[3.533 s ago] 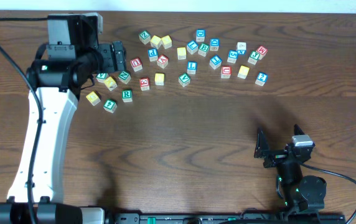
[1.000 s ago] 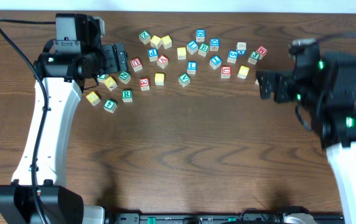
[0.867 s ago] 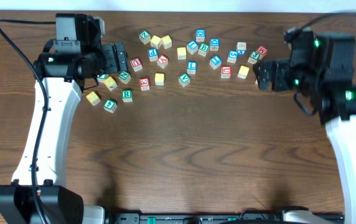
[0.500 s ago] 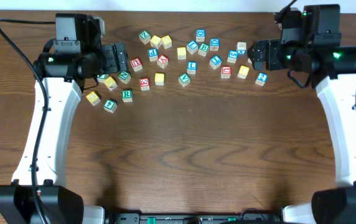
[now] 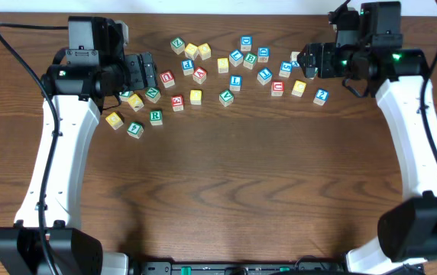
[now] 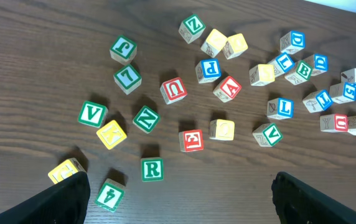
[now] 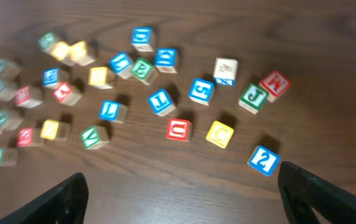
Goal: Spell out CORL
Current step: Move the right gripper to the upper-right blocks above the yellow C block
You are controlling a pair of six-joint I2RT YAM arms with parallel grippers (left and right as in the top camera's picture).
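The green R cube (image 5: 156,116) lies near the left end effector (image 5: 150,71). A yellow cube (image 5: 299,88) sits on the surface (image 5: 226,183) just beside the right end effector (image 5: 304,61).

Thirty-one small wooden cubes (image 6: 221,129) sit on the surface (image 5: 226,191). Ten are green-marked cubes (image 6: 92,114), among them one green R (image 6: 152,168), two V's and two J's. Nine are blue-marked cubes (image 6: 208,70), counting one mostly white face with a little blue; one of them is the blue L (image 6: 282,107). Seven are yellow-topped cubes (image 6: 111,134). Five are red-lettered cubes (image 6: 191,140): two U's, one A, one E and one M.
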